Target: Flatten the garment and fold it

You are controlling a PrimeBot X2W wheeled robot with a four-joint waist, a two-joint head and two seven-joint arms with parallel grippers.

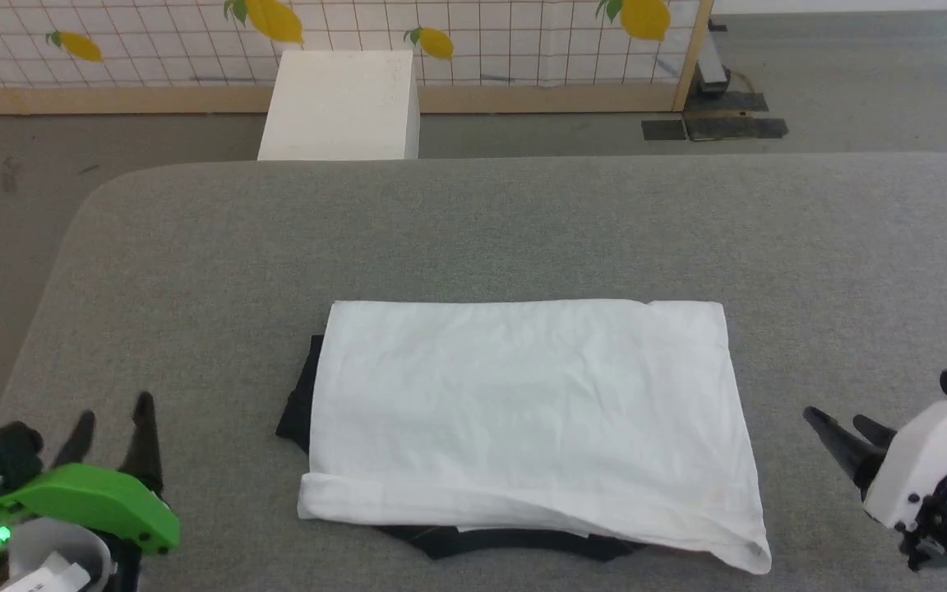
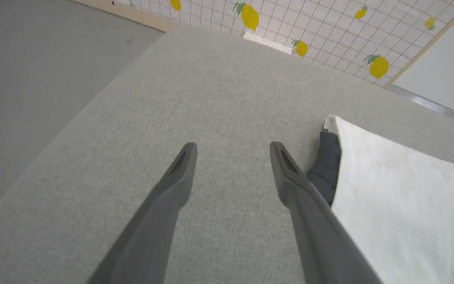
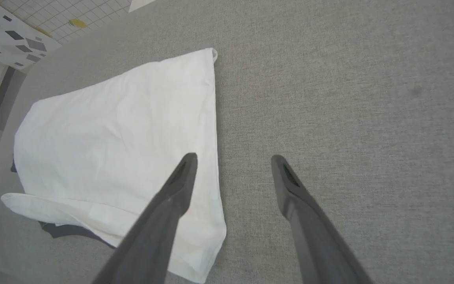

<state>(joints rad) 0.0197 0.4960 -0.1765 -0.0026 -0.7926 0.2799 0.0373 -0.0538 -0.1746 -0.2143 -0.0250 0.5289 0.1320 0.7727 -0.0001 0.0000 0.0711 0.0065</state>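
The thin white shirt with black sleeves (image 1: 523, 403) lay folded on the grey fabric-covered table (image 1: 523, 230), between my left gripper (image 1: 115, 409) and right gripper (image 1: 835, 417), both spread wide and empty. I judged a careless pass could snag the loose near hem (image 1: 523, 503) and undo the fold. No writing was legible

The long black sleeves (image 1: 299, 411) of the thin, soft white-bodied garment (image 1: 523, 411) lie almost wholly hidden under its folded white panel. Only dark slivers peep out on the side facing the left pincer (image 1: 115, 407) and along the edge nearest both pincers. The right pincer (image 1: 835, 416) has its white wrist housing cut off by the head view's right edge. In its wrist view, one dark finger (image 3: 164, 225) covers part of the white cloth. Beside the left pincer, the garment runs off the wrist view's right and bottom edges. The grey fabric-covered worktop (image 1: 523, 230) is cut off beyond the right pincer.
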